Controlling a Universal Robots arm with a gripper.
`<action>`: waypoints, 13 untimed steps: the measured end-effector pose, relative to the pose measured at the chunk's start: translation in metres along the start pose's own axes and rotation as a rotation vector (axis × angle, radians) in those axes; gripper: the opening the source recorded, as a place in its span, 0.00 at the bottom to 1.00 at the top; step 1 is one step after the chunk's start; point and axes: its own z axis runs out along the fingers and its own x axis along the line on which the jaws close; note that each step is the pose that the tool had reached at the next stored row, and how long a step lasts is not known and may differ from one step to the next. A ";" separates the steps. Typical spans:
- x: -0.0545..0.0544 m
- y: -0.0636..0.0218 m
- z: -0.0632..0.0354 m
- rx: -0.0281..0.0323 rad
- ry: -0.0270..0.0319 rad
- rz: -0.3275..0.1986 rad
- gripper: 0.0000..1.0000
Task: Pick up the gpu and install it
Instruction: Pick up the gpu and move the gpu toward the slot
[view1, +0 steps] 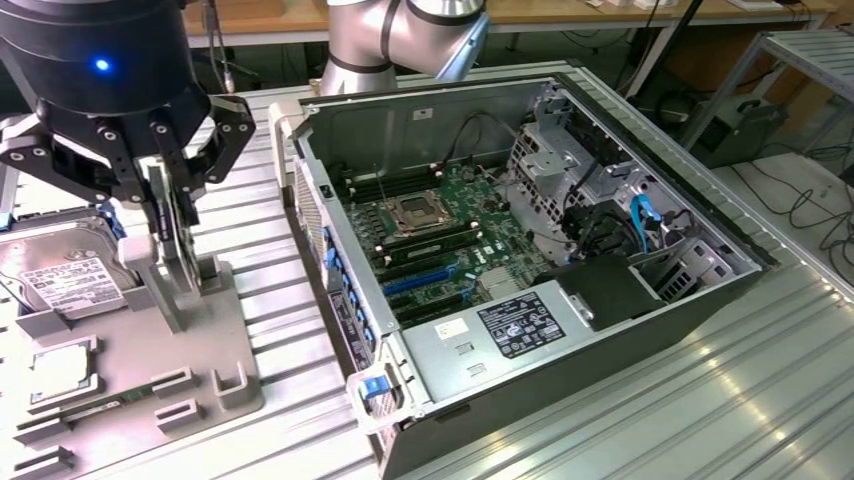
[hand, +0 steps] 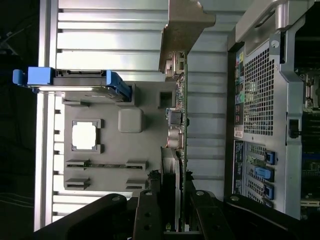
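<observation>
Furthest to the exterior view's left of the gripper (view1: 167, 195) lies the hard drive (view1: 60, 275), untouched in its bay of the grey tray (view1: 200, 370), which spreads beneath the gripper. At the gripper itself we see the gpu (view1: 178, 225) standing on edge between the fingers (view1: 200, 165). In the wrist view, the gripper (hand: 172, 180) has its jaws drawn in to a narrow gap, one finger against each face of the card's near end. The thin green edge of the gpu (hand: 179, 115) runs away from the gripper to the pale bracket at its far end. We judge the grasp made. Whether the card has cleared its stand on the tray we cannot tell, since its lower edge sits right at the grey upright below the gripper. Well to the exterior view's right of the gripper, the open case (view1: 441, 100) lies on its side with the motherboard (view1: 454, 230) exposed. Its blue slots (view1: 420, 280) look vacant. By our reading the pick-up is secured or nearly so. The carry across to the case and the seating of the card are not yet done.
</observation>
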 end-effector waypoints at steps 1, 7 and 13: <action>0.000 0.0000 -0.0009 -0.0006 0.0005 0.000 0.27; -0.001 0.0005 -0.0067 -0.0034 0.0032 0.000 0.27; -0.001 0.0010 -0.0132 -0.0070 0.0045 0.000 0.27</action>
